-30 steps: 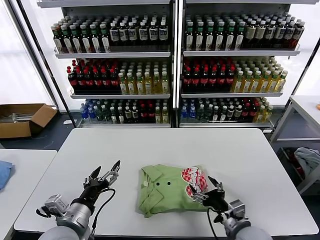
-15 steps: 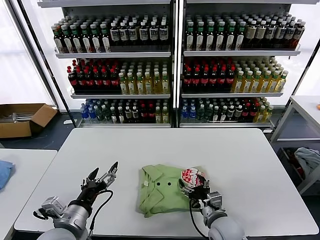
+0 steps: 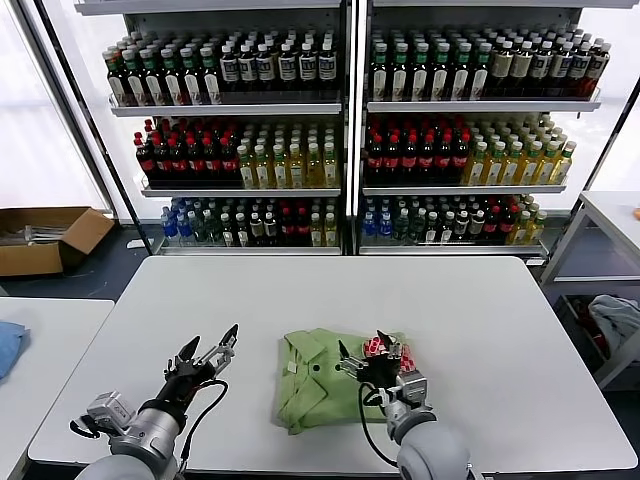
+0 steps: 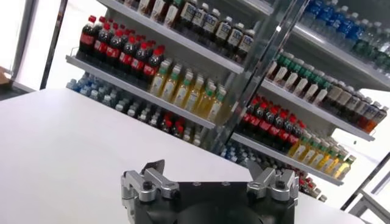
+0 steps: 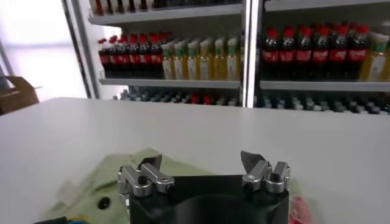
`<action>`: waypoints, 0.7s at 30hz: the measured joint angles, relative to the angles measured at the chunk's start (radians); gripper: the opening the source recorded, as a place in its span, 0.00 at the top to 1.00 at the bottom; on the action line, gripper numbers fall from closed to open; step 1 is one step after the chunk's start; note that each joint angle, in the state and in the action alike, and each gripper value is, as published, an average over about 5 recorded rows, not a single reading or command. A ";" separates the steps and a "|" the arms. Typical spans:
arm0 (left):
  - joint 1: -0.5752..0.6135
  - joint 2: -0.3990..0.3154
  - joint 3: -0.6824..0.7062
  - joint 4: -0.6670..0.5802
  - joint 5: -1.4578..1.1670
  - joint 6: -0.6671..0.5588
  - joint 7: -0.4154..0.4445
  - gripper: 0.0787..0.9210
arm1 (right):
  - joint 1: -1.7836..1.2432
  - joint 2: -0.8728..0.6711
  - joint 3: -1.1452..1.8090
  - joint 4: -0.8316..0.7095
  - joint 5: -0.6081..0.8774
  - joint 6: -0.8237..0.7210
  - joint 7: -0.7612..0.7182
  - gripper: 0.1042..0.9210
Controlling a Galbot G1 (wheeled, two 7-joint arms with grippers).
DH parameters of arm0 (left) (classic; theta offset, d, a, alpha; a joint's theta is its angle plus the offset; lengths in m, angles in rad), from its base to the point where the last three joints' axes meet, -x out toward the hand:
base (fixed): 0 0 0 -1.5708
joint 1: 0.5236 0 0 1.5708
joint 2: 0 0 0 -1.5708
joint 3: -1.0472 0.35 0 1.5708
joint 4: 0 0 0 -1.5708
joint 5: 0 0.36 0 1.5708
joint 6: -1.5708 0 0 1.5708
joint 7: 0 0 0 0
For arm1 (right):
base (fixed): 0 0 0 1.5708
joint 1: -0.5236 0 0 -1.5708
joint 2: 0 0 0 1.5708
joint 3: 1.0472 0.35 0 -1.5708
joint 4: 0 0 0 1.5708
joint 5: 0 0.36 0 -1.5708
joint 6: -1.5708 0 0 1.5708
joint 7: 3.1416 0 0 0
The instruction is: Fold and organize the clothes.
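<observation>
- Right gripper (image 3: 371,352) over the folded polo shirt (image 3: 318,385), jaws spread wide, nothing between them; fingertips (image 3: 346,349) well above the fabric near the collar and red-and-white checkered print (image 3: 392,352).
- Right wrist view: same right gripper (image 5: 201,165) w/ both fingers apart, green shirt (image 5: 91,189) directly beneath, one small dark button (image 5: 104,203) visible beside the gripper base.
- Shirt: light green, folded into a compact rectangle, lying flat on the white table (image 3: 480,330), near the front edge, roughly centre; collar toward the left side, two dark buttons (image 3: 316,368) on the placket; checkered print on the right part, partly hidden by the right gripper.
- Left gripper (image 3: 209,350) well apart from the shirt, to its left, raised off the tabletop, jaws wide, holding nothing; idle.
- Left wrist view: left gripper (image 4: 207,172) fingers apart, bare white tabletop (image 4: 55,146) ahead, no cloth under it.
- Beyond the table: tall drinks shelves (image 3: 345,105) filled w/ rows of bottles, dark, red, yellow-green and clear.
- Far left: cardboard box (image 3: 45,238) on the floor; second white table (image 3: 40,350) w/ a blue cloth (image 3: 8,345) at its edge.
- Far right: side rack (image 3: 600,300) w/ a grey-white cloth bundle (image 3: 618,318) on the lower level.
</observation>
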 measured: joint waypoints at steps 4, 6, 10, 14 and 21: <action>0.006 0.002 -0.010 -0.002 -0.001 0.000 0.003 0.12 | 0.025 0.024 -0.042 -0.039 -0.010 -0.007 0.006 0.12; 0.011 0.000 -0.015 -0.005 -0.001 0.000 0.004 0.12 | 0.038 0.034 -0.057 -0.063 -0.014 -0.017 0.011 0.12; 0.019 -0.007 -0.020 -0.012 0.000 0.000 0.008 0.12 | 0.054 0.042 -0.077 -0.099 -0.014 -0.040 0.020 0.12; 0.017 -0.012 -0.018 -0.009 0.000 0.000 0.011 0.12 | 0.067 0.043 -0.087 -0.108 -0.008 -0.052 0.027 0.12; 0.014 -0.009 -0.023 -0.005 0.011 0.000 0.024 0.12 | 0.081 0.020 -0.073 -0.058 0.012 -0.034 0.024 0.12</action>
